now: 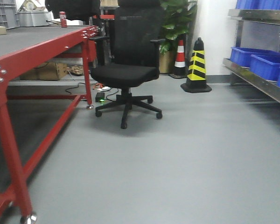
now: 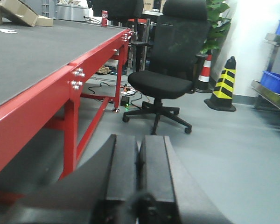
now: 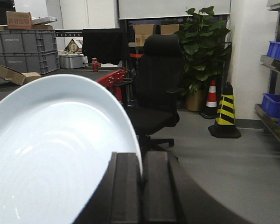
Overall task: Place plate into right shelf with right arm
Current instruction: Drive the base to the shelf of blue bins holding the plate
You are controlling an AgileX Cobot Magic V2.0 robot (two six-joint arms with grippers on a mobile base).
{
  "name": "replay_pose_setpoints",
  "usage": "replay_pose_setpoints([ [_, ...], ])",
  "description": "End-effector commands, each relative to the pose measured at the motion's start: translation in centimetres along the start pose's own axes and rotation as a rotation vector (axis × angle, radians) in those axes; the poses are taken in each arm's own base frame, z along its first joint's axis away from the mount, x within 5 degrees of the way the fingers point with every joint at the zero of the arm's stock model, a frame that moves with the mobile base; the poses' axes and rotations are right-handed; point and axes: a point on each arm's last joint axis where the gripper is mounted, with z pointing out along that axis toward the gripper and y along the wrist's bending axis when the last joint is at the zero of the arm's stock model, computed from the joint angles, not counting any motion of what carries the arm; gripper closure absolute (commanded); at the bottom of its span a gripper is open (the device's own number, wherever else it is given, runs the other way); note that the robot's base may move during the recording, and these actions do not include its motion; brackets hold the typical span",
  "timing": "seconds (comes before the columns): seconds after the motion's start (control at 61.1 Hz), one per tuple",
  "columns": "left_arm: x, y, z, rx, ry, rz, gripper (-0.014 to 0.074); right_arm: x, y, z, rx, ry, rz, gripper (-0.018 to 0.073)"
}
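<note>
Right gripper (image 3: 141, 161) clamped on the plate (image 3: 51, 154), facing the black office chair (image 3: 156, 88).

The plate's rim is pinched between the gripper's two dark fingers. Its pale face fills the lower left of the right wrist view, nearer the camera than the chair and to the chair's left as seen there. The right shelf (image 3: 272, 122) stands well to the right of the chair, past the yellow-and-black cone (image 1: 196, 65), with blue bins (image 1: 263, 63) on its tiers; the plate is well apart from it. The left gripper (image 2: 139, 151) has its fingers pressed together with nothing between them, pointing toward the chair. The red-framed table (image 1: 42, 49) runs along the chair's left.
</note>
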Motion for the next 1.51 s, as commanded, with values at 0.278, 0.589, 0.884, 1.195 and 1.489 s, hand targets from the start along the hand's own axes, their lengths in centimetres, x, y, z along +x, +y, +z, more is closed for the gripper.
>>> replay_pose_setpoints([
  [0.278,-0.60,-0.08,-0.08,0.012,-0.089,-0.006,0.0643,-1.54,0.22,-0.03,-0.018,-0.103,-0.020,0.0510],
  [0.589,-0.60,-0.08,-0.08,0.012,-0.089,-0.006,0.0643,-1.54,0.22,-0.03,-0.018,-0.103,-0.020,0.0510],
  [0.884,-0.60,-0.08,-0.08,0.012,-0.089,-0.006,0.0643,-1.54,0.22,-0.03,-0.018,-0.103,-0.020,0.0510],
  [1.195,-0.60,-0.08,-0.08,0.012,-0.089,-0.006,0.0643,-1.54,0.22,-0.03,-0.018,-0.103,-0.020,0.0510],
  [1.489,-0.60,-0.08,-0.08,0.012,-0.089,-0.006,0.0643,-1.54,0.22,-0.03,-0.018,-0.103,-0.020,0.0510],
])
